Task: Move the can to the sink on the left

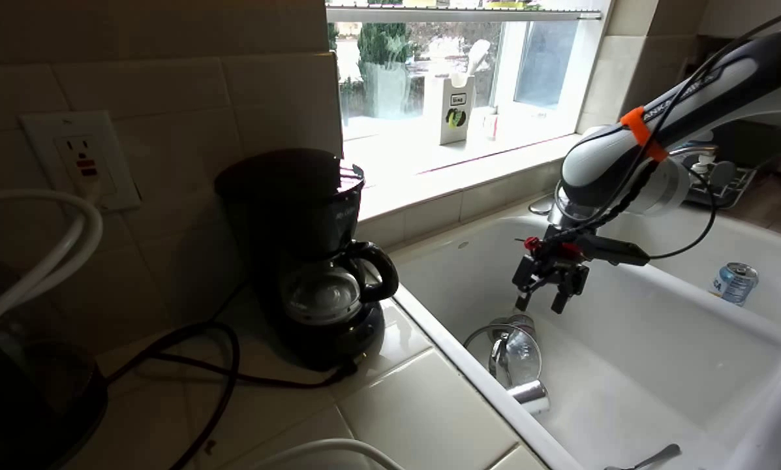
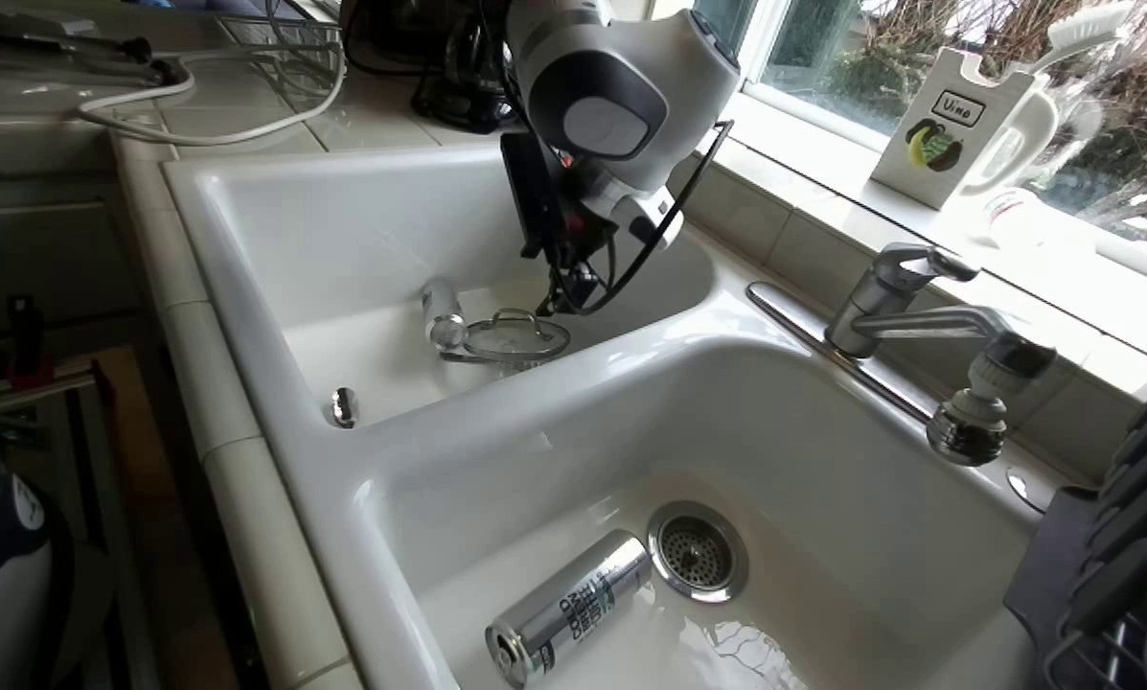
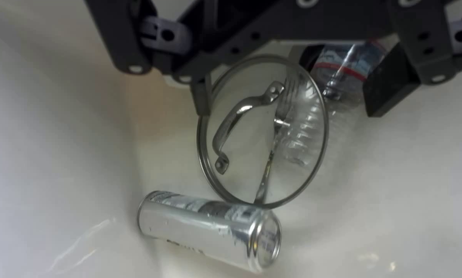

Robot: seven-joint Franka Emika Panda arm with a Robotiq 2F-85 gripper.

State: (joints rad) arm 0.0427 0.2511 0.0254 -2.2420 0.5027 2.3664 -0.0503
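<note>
A silver can (image 3: 203, 227) lies on its side at the bottom of the left basin (image 2: 343, 249), in the wrist view below the glass lid. It also shows in both exterior views (image 1: 532, 396) (image 2: 442, 314). A can (image 2: 573, 609) lies in the adjoining basin (image 2: 870, 498) beside the round chrome drain (image 2: 696, 551). A can also shows in that basin in an exterior view (image 1: 736, 284). My gripper (image 3: 294, 96) hangs inside the left basin with its jaws apart and nothing between the fingertips. It also shows in both exterior views (image 1: 540, 301) (image 2: 559, 302).
A glass lid (image 3: 231, 119) with a metal handle lies below my gripper, with a fork (image 3: 268, 170) and a clear plastic bottle (image 3: 346, 73) beside or under it. A spoon (image 1: 658, 455) lies near the front. The white divider (image 2: 535, 393), faucet (image 2: 937, 326) and coffee maker (image 1: 299, 261) stand around.
</note>
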